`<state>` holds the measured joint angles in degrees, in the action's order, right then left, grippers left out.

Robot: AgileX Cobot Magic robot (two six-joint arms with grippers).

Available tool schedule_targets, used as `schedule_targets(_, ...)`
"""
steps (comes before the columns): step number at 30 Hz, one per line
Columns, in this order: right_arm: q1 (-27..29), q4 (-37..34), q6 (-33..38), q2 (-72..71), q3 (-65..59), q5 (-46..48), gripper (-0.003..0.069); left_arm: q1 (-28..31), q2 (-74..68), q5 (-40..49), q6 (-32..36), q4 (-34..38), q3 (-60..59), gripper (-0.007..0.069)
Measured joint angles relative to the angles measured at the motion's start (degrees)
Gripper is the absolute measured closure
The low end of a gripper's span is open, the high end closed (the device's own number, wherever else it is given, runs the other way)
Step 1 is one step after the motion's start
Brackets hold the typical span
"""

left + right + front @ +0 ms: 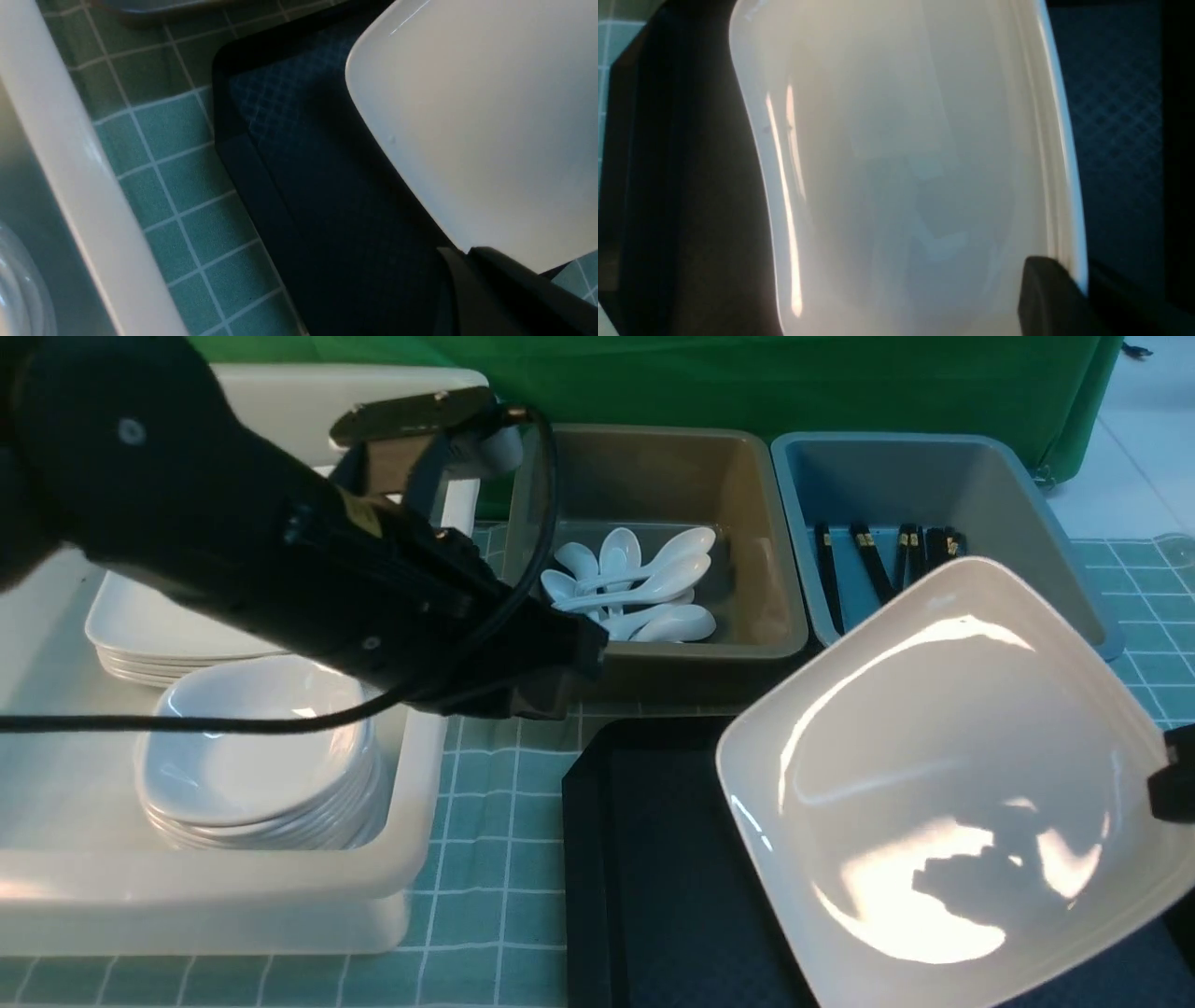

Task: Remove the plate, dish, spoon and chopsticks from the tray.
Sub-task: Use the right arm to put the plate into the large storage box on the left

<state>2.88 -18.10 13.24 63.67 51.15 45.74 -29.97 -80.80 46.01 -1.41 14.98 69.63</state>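
My right gripper (1078,291) is shut on the rim of the large white square plate (934,756), one finger (1043,294) lying on its inner face. It holds the plate (901,163) lifted and tilted over the black tray (653,859); in the front view only the gripper's tip (1174,784) shows, at the right edge. My left gripper (462,254) is shut with nothing in it, hovering by the tray's far left corner (233,70), apart from the plate (467,116). No dish, spoon or chopsticks show on the visible part of the tray.
A white bin (411,859) at the left holds stacked small dishes (252,756) and square plates (168,625). Behind the tray, a grey-brown bin (766,569) holds several white spoons (635,588) and a blue bin (1055,541) holds black chopsticks (878,560). Teal checked cloth (495,803) covers the table.
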Motion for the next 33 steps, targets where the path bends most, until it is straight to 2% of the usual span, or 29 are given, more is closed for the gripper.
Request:
schedule_targets(6, 2.18, -1.14, 1.52, 0.17, -0.91, 0.22, 0.0608, 0.00, -3.64, -1.14, 0.72, 2.47, 0.00, 0.0615)
schedule_targets(11, 2.20, -9.65, 6.69, -0.94, -0.81, 2.42, 0.0608, 1.14, -6.12, -1.71, 1.92, 4.05, 0.36, 0.0615)
schedule_targets(14, 2.20, -11.94, 7.72, -2.04, 0.51, 3.37, 0.0608, 3.82, -6.24, 0.38, 2.06, 4.83, 1.86, 0.0615)
schedule_targets(20, 2.30, -17.40, 11.23, -2.72, 3.62, 5.01, 0.0608, 15.27, -5.76, 7.29, 2.74, 5.59, 7.03, 0.0615)
schedule_targets(27, 2.23, -25.48, 14.11, 0.27, 9.50, 6.70, 0.0608, 22.88, -1.29, 8.91, 4.53, 6.05, 7.17, 0.0615)
schedule_targets(30, 0.53, -30.86, 16.08, 4.18, 13.58, 7.17, 0.0608, 26.58, 1.98, 9.17, 4.61, 6.17, 7.17, 0.0615)
schedule_targets(33, -3.79, -33.78, 16.17, 8.79, 18.08, 5.50, 0.0608, 30.43, 4.51, 10.42, 4.78, 6.17, 7.19, 0.0615)
